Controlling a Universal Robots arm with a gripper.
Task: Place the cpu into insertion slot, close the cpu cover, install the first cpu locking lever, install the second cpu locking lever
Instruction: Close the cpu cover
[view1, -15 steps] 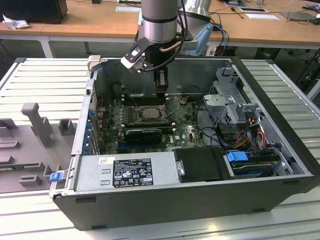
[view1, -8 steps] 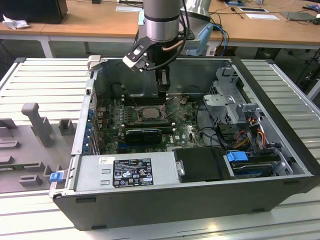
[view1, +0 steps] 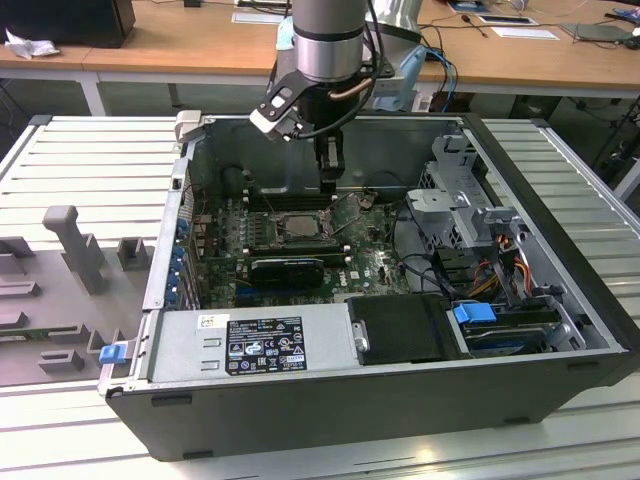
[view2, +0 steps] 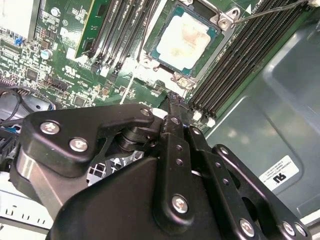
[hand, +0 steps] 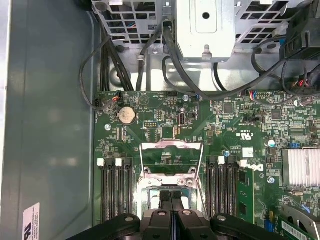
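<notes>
An open computer case (view1: 400, 390) lies on its side on a slatted metal bench (view1: 80, 160). The arm reaches down into it in the upper middle of the exterior view.

The chip (view2: 184, 36) already sits flat in its slot (view1: 272, 228), pale metal face up, near the centre of the exterior view. The cover (hand: 171, 145), a thin metal frame with a square cut-out, is swung open away from the slot, and I see green board through it. I judge the step in hand to be closing this cover.

To do it well, I think I should push on the cover's free edge rather than near the hinge, so that it swings over evenly and lands square around the chip. I should keep the fingertips off the chip's face. A thin wire lever (view2: 260, 12) stands beside the slot, and I judge it must stay clear of the frame's path.

The hand (hand: 171, 200) has its two fingers pressed together, with nothing visible between them. It hangs just above the slot on the hinge side. I cannot tell whether it touches the cover.
</notes>
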